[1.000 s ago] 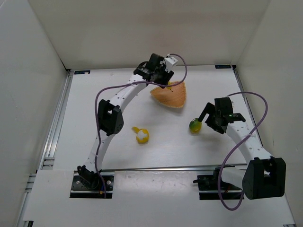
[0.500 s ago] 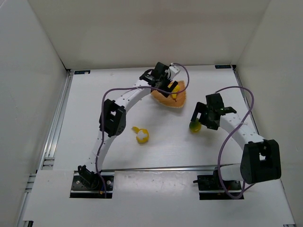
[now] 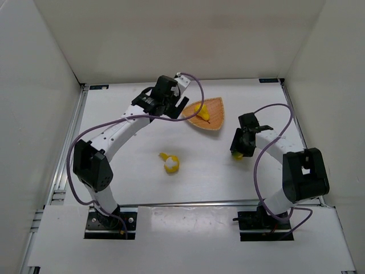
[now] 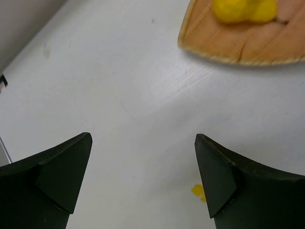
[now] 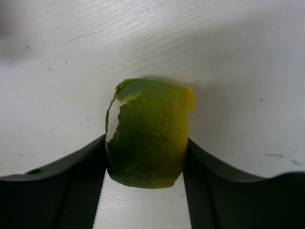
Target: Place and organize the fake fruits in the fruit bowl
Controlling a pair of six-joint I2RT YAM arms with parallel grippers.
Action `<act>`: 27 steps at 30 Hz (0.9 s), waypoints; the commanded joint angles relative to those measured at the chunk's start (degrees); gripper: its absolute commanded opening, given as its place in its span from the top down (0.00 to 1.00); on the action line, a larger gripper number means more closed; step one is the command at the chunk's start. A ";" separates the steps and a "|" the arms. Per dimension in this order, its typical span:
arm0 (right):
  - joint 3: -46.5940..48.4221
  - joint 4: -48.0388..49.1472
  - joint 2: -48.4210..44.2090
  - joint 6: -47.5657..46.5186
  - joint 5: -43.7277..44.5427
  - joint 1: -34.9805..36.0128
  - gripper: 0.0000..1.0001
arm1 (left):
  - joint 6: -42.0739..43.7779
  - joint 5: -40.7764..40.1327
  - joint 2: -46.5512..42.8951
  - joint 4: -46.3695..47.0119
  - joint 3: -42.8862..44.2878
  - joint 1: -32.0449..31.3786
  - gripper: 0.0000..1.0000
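Observation:
The orange-tan woven fruit bowl (image 3: 217, 119) sits at the back centre with the yellow pear (image 3: 201, 111) lying in it. My left gripper (image 3: 173, 110) hovers just left of the bowl, open and empty. In the left wrist view its gripper (image 4: 143, 138) looks down on bare table, with the bowl's rim (image 4: 224, 50) and the pear (image 4: 240, 9) at the top right. The green-yellow round fruit (image 3: 236, 153) rests on the table at the right. My right gripper (image 5: 145, 143) is shut on this fruit (image 5: 147, 133), a finger pressed to each side. The yellow-and-white peeled fruit (image 3: 170, 163) lies apart at mid-table.
White walls enclose the table on the left, back and right. A metal rail (image 3: 68, 142) runs along the left edge. Purple cables loop above both arms. A small yellow bit (image 4: 198, 191) shows beside the left gripper's right finger.
The left gripper opened, left the pear in the bowl and drew back to the left. The right gripper moved onto the green-yellow fruit and closed on it.

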 commanded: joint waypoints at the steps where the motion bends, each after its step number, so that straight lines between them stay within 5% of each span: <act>1: 2.17 0.64 -0.62 0.77 1.97 0.75 0.48 | -2.46 -2.68 -3.64 -4.12 -5.51 3.31 0.00; 5: 4.62 -1.55 -4.04 0.77 4.77 1.27 0.72 | -3.88 -2.68 -7.60 -4.82 -11.40 6.39 0.00; 11: 16.65 -4.46 -5.20 -1.08 8.47 2.42 0.74 | -8.35 -3.38 -10.59 -4.82 -21.94 12.19 0.00; 22: 49.43 -8.05 25.55 -4.51 6.36 6.73 0.74 | -9.59 -4.44 -20.96 -6.93 -36.45 13.07 0.00; 23: 51.19 -8.67 28.44 -4.51 6.36 7.25 0.72 | -8.90 -4.44 -21.58 -6.93 -36.98 13.07 0.00; 26: 54.38 -9.47 30.14 -5.82 4.44 7.25 0.42 | -6.26 -5.05 -22.81 -6.93 -38.47 9.58 0.00; 27: 54.90 -9.47 30.14 -5.83 4.43 7.25 0.20 | -5.38 -5.06 -23.42 -6.93 -39.00 8.34 0.00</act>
